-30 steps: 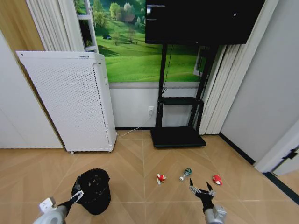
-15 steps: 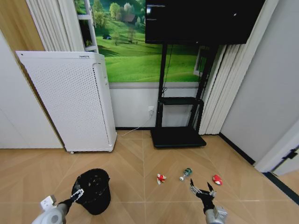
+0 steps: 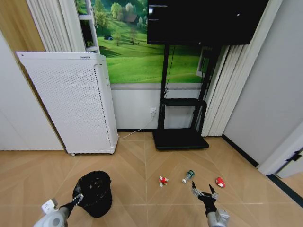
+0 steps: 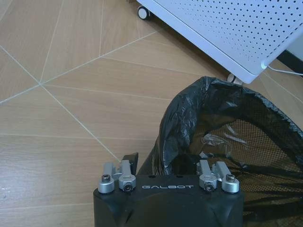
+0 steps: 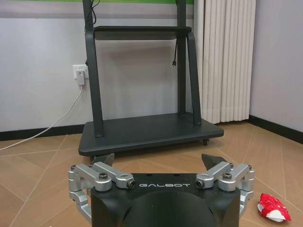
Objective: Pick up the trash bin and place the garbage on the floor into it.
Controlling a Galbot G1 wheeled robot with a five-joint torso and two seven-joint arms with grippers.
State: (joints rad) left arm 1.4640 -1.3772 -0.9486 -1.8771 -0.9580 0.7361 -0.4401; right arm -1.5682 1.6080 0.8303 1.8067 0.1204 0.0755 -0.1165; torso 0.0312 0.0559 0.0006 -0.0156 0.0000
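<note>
left gripper [image 3: 78, 197] at near rim of trash bin [image 3: 93, 193], fingers apart astride the wall | left wrist view: black liner bag over mesh wall [image 4: 246, 137] | right gripper [image 3: 204, 193] spread wide, empty, above floor | beyond it: red-and-white wrapper [image 3: 163, 180], greenish bottle [image 3: 188, 176], red scrap [image 3: 220, 181] | right wrist view: scrap [image 5: 273, 207] near, TV stand base [image 5: 147, 131] behind

Left tool [image 4: 166, 163] and right tool [image 5: 161, 163]: black housings marked GALBOT, silver finger brackets with hex screws; grey forearms.
</note>
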